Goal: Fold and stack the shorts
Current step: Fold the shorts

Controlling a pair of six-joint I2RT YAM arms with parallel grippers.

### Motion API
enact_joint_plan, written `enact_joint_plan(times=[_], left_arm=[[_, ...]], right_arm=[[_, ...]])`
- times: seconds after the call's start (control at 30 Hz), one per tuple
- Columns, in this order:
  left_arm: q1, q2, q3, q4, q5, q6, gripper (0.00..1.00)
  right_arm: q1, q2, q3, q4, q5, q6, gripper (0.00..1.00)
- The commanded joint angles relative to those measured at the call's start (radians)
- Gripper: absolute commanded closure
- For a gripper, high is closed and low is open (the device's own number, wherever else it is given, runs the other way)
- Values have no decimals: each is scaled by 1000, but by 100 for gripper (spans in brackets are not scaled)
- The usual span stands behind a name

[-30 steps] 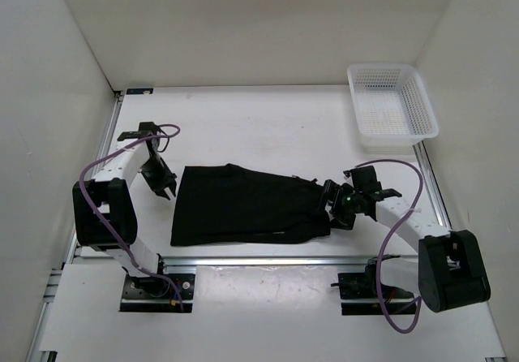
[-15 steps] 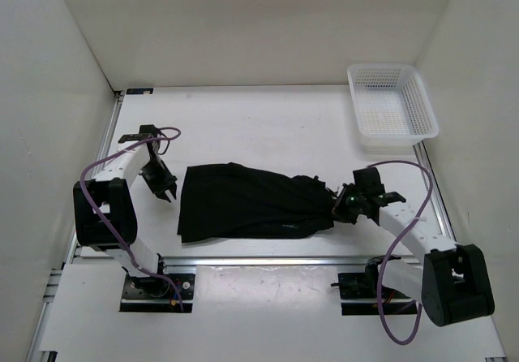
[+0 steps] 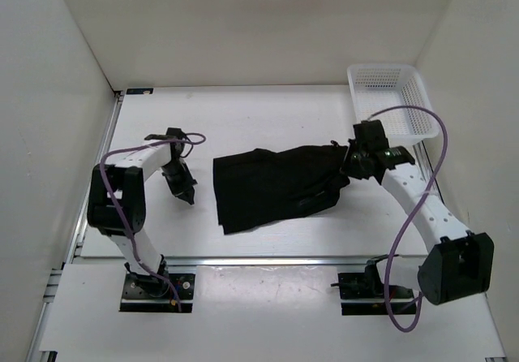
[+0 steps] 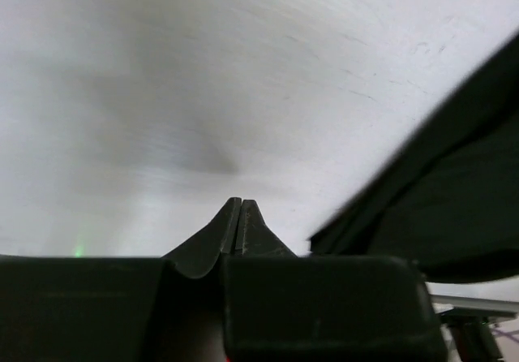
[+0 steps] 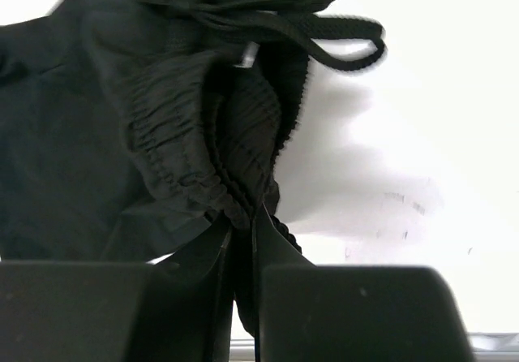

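Left gripper [image 3: 185, 191]: fingers pressed together on nothing, poised over the table [image 3: 268, 122] just left of the shorts [image 3: 272, 187], not touching them. The shorts lie mid-table, with the long axis slanting from the leg hems at near left to the waistband at far right. They are judged light, limp and quick to bunch or slide. The gathered elastic waistband [image 5: 203, 143] offers the firmest hold, and the free hem corners are the likely second one. Right gripper [image 3: 350, 161]: clamped on that waistband, with the drawstring [image 5: 332, 29] hanging loose, near the white basket [image 3: 422, 106].
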Motion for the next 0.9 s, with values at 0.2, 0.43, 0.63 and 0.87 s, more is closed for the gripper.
enact_joint_plan(times=[0.2,0.43,0.63,0.87], left_arm=[[-123,145,63,64,69,-51,90],[-176,216,118,64,69,-73,90],[-176,236,128,74,60,-82,90],[-176,236,109,74,49,-82,90]], right_arm=[[249,179,372,-192,236,-102,100],[487,337,607,-326,375,-59,100],[647,504,793,-389,437,-36,100],[771,734,1035,-430,428,-36,100]])
